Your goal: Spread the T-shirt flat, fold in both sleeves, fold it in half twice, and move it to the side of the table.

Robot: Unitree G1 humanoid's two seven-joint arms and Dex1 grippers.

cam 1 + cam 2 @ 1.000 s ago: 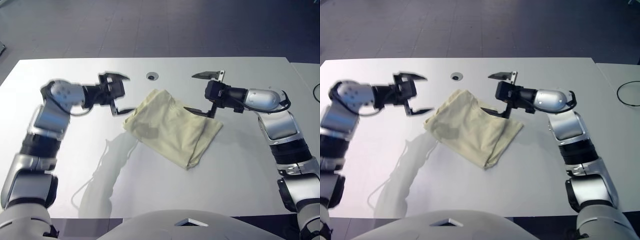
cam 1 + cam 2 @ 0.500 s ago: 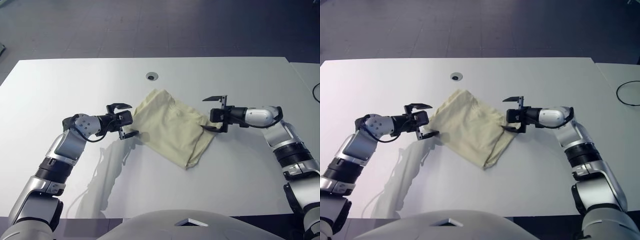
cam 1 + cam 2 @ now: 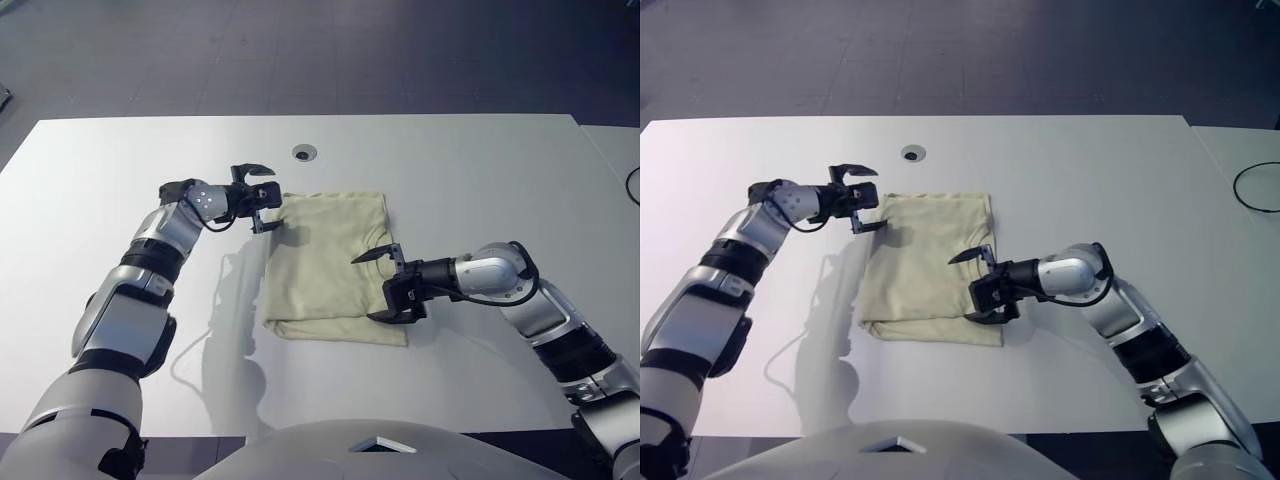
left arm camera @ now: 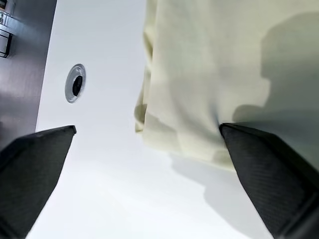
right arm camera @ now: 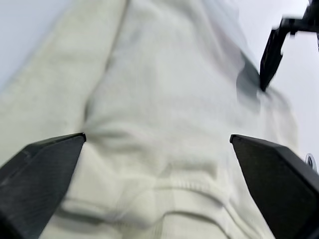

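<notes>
A pale yellow T-shirt (image 3: 325,262) lies folded into a rectangle at the middle of the white table (image 3: 120,170), its edges square with the table's. My left gripper (image 3: 268,200) is open at the shirt's far left corner, and in the left wrist view the cloth edge (image 4: 164,114) lies between its fingers (image 4: 35,169). My right gripper (image 3: 368,289) is open over the near right part of the shirt, low above the cloth. The right wrist view has the shirt (image 5: 164,99) under the spread fingers (image 5: 40,174), with the left gripper (image 5: 271,55) beyond it.
A round metal grommet (image 3: 304,152) is set into the table just beyond the shirt. A black cable loop (image 3: 1255,185) lies on the neighbouring surface at the far right. Bare tabletop surrounds the shirt on all sides.
The shirt has turned from a diagonal lie to square with the table. My left gripper moved up to its far left corner, my right gripper swung in to its near right part. Both stayed open.
</notes>
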